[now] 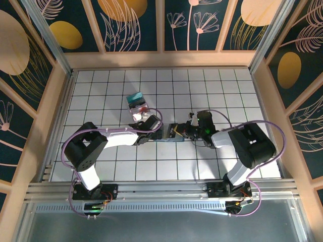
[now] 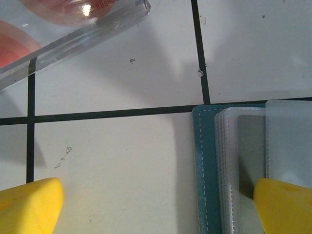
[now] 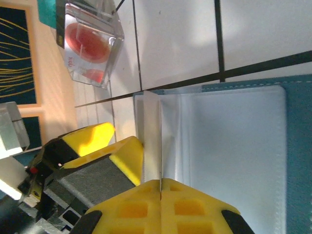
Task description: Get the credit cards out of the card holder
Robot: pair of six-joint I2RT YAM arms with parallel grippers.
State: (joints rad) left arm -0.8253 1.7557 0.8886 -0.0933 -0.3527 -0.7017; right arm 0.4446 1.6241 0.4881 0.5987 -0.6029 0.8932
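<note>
One card holder (image 1: 175, 132), lying open near middle of tiled table (image 1: 227, 91). Left gripper (image 2: 158, 200) spread fully wide, holding nothing, one finger (image 2: 285, 207) over the clear pockets (image 2: 251, 146). Right gripper (image 3: 161, 187) pinched shut on thin pale leaf (image 3: 152, 136) rising from holder; card or pocket, cannot tell.

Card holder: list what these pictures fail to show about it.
- Top view: card holder tiny, partly covered by left tool and right tool.
- Left wrist view: frosted sleeves blur contents; picture edges cut it off.
- Right wrist view: pinched thin sheet is edge-on; card or sleeve, cannot tell.
</note>
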